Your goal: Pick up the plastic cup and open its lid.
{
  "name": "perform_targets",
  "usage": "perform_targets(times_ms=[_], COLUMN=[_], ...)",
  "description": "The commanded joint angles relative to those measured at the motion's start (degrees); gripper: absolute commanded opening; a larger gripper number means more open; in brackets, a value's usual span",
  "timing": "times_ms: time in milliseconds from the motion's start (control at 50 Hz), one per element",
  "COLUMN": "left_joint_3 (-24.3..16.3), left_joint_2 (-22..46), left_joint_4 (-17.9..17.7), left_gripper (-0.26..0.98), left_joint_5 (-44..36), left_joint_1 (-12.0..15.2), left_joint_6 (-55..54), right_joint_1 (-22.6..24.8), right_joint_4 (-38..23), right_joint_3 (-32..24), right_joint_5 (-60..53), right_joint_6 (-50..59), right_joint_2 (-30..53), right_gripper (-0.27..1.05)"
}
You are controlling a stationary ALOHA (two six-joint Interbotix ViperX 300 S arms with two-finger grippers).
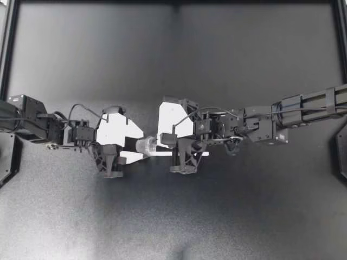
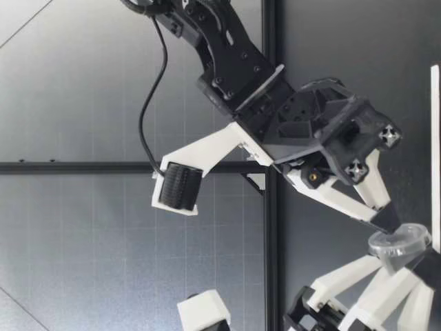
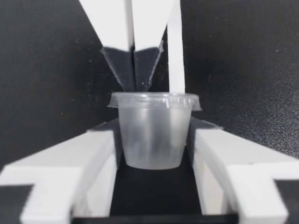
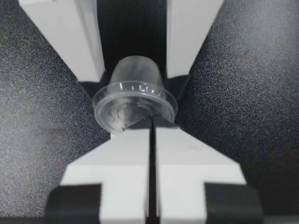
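Note:
The clear plastic cup (image 1: 145, 145) with its lid on hangs between my two grippers at the middle of the table, its lid facing the right arm. My left gripper (image 1: 134, 144) reaches in from the cup's base side. In the left wrist view both pads press on the sides of the cup (image 3: 152, 135). My right gripper (image 1: 158, 142) is shut, its fingertips pinching the rim of the lid (image 4: 133, 109). In the low view the cup (image 2: 400, 245) sits close over the table, with my right gripper (image 2: 386, 222) above it.
The dark table top (image 1: 173, 222) spreads out around both arms. Black frame rails (image 1: 6, 49) run along its far and side edges. A thin white strip is also in view.

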Motion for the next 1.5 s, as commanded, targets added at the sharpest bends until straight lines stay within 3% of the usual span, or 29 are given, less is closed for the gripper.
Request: perform_targets(times_ms=[0, 200, 360, 700, 900, 1140, 1480], left_joint_3=[-0.7, -0.7, -0.3, -0.9, -2.9, -5.9, -6.1], left_joint_2=[-0.7, -1.1, -2.2, -5.4, -6.2, -6.2, -6.3], left_joint_4=[-0.2, -0.2, -0.6, -0.7, -1.5, -1.5, -1.6], left_gripper=[0.26, 0.21, 0.21, 0.21, 0.21, 0.21, 0.21], left_joint_5=[-0.2, -0.2, -2.3, -20.8, -31.1, -35.6, -39.0], left_joint_1=[0.2, 0.2, 0.2, 0.2, 0.2, 0.2, 0.2], left_joint_6=[-0.1, -0.1, -0.6, -4.9, -8.1, -11.8, -16.1], right_joint_1=[-0.5, -0.4, -0.4, 1.1, 1.0, 1.0, 0.9], right_joint_4=[-0.1, 0.0, -0.1, -6.9, -7.0, -6.9, 0.1], right_joint_3=[-1.1, 0.1, 5.2, 16.5, 21.6, 24.1, 24.9], right_joint_5=[-0.4, -0.1, -2.9, -19.6, -24.7, -25.5, -32.5], right_joint_6=[-0.1, 0.0, -0.5, -8.5, -20.9, -36.2, -63.0], right_joint_2=[-1.1, -2.8, -11.7, -30.1, -35.6, -36.6, -33.0], right_gripper=[-0.19, -0.19, -0.19, -0.17, 0.0, 0.5, 0.51])
